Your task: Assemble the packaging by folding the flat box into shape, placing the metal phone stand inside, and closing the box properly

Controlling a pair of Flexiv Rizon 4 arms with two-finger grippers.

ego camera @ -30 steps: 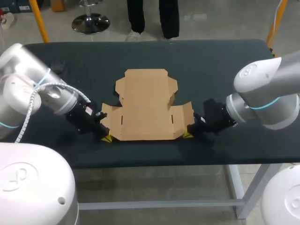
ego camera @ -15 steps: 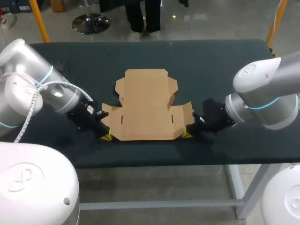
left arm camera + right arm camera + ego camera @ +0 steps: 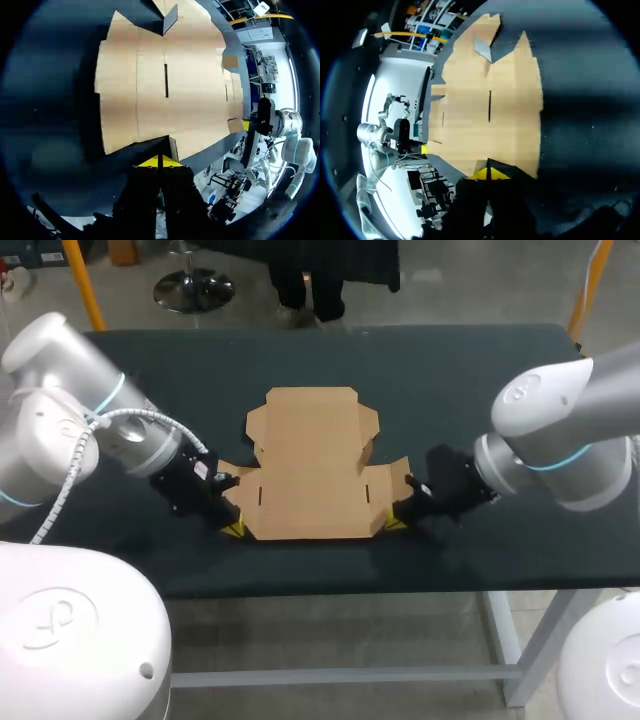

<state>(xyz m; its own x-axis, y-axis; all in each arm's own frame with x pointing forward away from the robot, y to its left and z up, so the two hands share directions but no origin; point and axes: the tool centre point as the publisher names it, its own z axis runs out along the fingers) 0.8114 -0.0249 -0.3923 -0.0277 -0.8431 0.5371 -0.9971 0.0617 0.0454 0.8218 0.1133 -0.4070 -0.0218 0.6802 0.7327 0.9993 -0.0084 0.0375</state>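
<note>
The flat box lay on the dark table. The left gripper and the right gripper were at its near corners, each with fingers pressed together.

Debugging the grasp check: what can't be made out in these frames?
Metal phone stand: it is in no view.
Whether the left end effector or the right end effector grips the flat box: in the head view their dark bodies cover the contact; in the wrist views that spot is in dark shadow.
</note>
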